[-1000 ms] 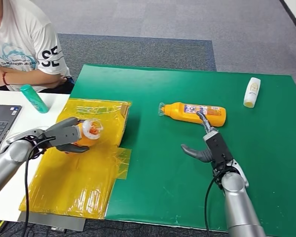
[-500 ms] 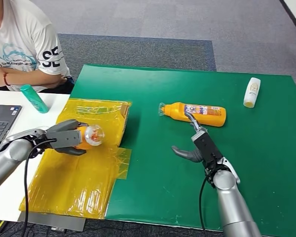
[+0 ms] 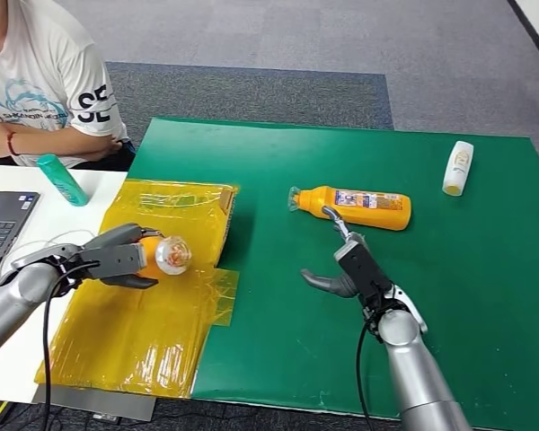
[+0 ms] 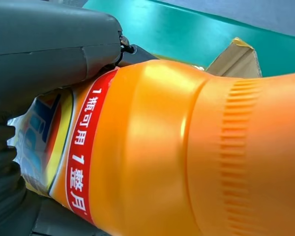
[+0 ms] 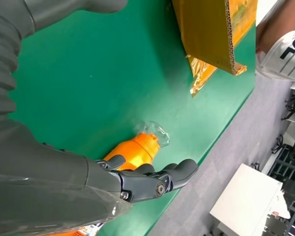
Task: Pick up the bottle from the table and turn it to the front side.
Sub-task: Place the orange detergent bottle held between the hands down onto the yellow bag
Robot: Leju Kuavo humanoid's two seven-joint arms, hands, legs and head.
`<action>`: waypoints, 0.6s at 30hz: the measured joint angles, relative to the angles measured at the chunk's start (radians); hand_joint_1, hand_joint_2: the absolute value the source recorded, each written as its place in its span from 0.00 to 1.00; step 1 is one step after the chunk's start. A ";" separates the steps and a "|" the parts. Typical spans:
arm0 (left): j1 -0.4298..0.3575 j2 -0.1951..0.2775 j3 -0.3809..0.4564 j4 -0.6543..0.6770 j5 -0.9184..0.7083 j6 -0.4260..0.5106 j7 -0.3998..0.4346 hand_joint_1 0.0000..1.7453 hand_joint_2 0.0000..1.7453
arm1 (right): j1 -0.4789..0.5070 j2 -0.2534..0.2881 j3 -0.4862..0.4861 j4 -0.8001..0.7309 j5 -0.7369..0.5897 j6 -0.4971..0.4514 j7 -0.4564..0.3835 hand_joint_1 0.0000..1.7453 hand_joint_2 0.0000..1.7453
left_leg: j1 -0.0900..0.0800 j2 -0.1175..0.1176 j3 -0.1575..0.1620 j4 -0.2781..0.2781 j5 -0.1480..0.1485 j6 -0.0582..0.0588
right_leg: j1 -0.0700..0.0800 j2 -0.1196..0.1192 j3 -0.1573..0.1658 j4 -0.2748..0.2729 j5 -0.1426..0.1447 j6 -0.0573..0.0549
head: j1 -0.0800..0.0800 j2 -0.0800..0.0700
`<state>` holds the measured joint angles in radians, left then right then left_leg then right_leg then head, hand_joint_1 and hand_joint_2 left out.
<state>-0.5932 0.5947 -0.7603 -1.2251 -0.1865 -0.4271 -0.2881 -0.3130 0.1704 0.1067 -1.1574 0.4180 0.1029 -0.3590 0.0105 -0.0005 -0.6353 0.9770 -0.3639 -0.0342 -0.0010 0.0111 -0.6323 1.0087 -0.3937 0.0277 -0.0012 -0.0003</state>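
Note:
My left hand (image 3: 114, 259) grips an orange bottle (image 3: 163, 254) over the yellow sheet (image 3: 137, 332), its clear-capped end pointing right. The left wrist view is close on this bottle (image 4: 183, 152), showing an orange body and a red label band, with my thumb (image 4: 53, 44) lying across it. A second orange bottle (image 3: 355, 207) lies on its side on the green mat (image 3: 280, 305), cap to the left. My right hand (image 3: 348, 269) hovers just in front of it, fingers apart and holding nothing. The right wrist view shows that bottle's capped neck (image 5: 140, 146) beyond my fingers (image 5: 157, 182).
A small white bottle (image 3: 458, 167) lies at the mat's far right. A person in a white shirt (image 3: 43, 81) sits at the back left, beside a teal bottle (image 3: 62, 179) and a laptop (image 3: 3, 224) on the white table. A cardboard edge (image 5: 213, 34) borders the yellow sheet.
My right hand has slid left along the front of the lying bottle. My left hand has turned its bottle so the capped end moved a little right.

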 joint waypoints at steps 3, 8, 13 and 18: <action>0.012 -0.008 0.018 -0.001 0.005 0.007 -0.009 1.00 1.00 | 0.000 0.001 0.007 0.000 0.000 -0.002 0.000 0.00 1.00 | 0.000 0.000 0.000 0.000 0.000 0.000 | 0.000 0.000 0.000 0.000 0.000 0.000 | 0.000 0.000; 0.019 -0.032 0.050 -0.001 0.012 0.001 -0.016 1.00 1.00 | 0.000 0.003 0.020 0.001 0.001 -0.006 0.001 0.00 1.00 | 0.000 0.000 0.000 0.000 0.000 0.000 | 0.000 0.000 0.000 0.000 0.000 0.000 | 0.000 0.000; 0.023 -0.054 0.070 -0.001 0.016 -0.005 -0.024 1.00 1.00 | 0.000 0.005 0.028 0.005 0.001 -0.009 0.002 0.00 1.00 | 0.000 0.000 -0.001 0.000 0.000 0.000 | 0.000 0.000 -0.001 0.000 0.000 0.000 | 0.000 0.000; 0.029 -0.066 0.082 -0.001 0.016 -0.005 -0.027 1.00 1.00 | 0.001 0.005 0.029 0.008 0.001 -0.013 0.002 0.00 1.00 | 0.000 0.000 -0.002 0.000 0.000 0.000 | 0.000 0.000 -0.002 0.000 0.000 0.000 | 0.000 0.000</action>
<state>-0.5638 0.5288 -0.6779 -1.2257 -0.1705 -0.4322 -0.3156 -0.3122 0.1751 0.1358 -1.1491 0.4192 0.0899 -0.3574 0.0104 -0.0006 -0.6369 0.9771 -0.3639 -0.0341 -0.0012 0.0107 -0.6339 1.0084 -0.3937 0.0278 -0.0011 -0.0003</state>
